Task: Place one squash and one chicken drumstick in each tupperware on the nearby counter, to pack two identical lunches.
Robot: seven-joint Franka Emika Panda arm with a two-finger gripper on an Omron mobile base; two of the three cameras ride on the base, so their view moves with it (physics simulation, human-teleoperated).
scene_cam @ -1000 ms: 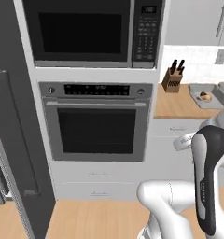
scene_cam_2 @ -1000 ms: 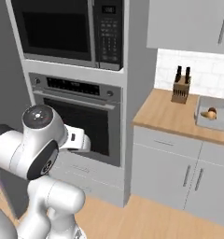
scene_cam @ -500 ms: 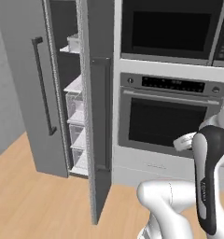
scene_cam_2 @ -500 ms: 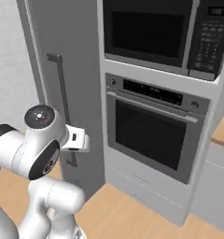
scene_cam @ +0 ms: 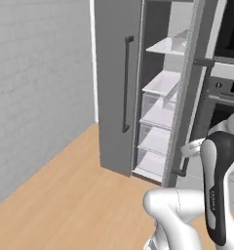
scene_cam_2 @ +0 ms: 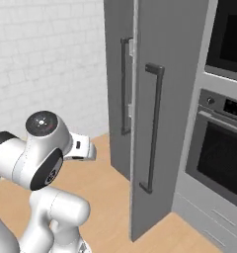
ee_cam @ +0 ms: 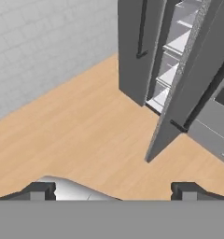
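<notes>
Squash, drumsticks, tupperware: none can be made out on the shelves or the floor; I can't tell where the remaining food is from here
Fridge (scene_cam: 160,97): its right door (scene_cam_2: 165,113) stands ajar, edge-on in the left base view at 11 o'clock of the arm, white shelves (scene_cam: 160,117) and clear drawers showing in the gap; the left door (scene_cam: 114,83) is closed, with a long dark handle (scene_cam: 126,83)
Shelf contents: too small and pale to tell whether food lies there
Gripper (ee_cam: 113,189): jaws spread wide, nothing between the tips, pointing down at bare wooden floor (ee_cam: 86,135) with the fridge foot at 1 o'clock
Arm: folded close to the base, elbow high, well apart from the fridge
Oven (scene_cam_2: 221,148): at 3 o'clock of the fridge, door shut
Wall (scene_cam: 41,73): grey brick at 9 o'clock, floor bare toward it
Step, as I judge it: positioning the base at the fridge, some food already in a tupperware on the counter
Risk 1: the ajar door sits between base and shelves; driving closer could clip its edge or swing it shut
Risk 2: the gap is narrow; a reach with a raised elbow could scrape the door or a shelf lip
Risk 3: with the remaining food not located, the hand may go in blind and knock a drawer
Risk 4: the counter is out of sight, so a long carry follows, and a loose pinch on a rounded squash could drop it
</notes>
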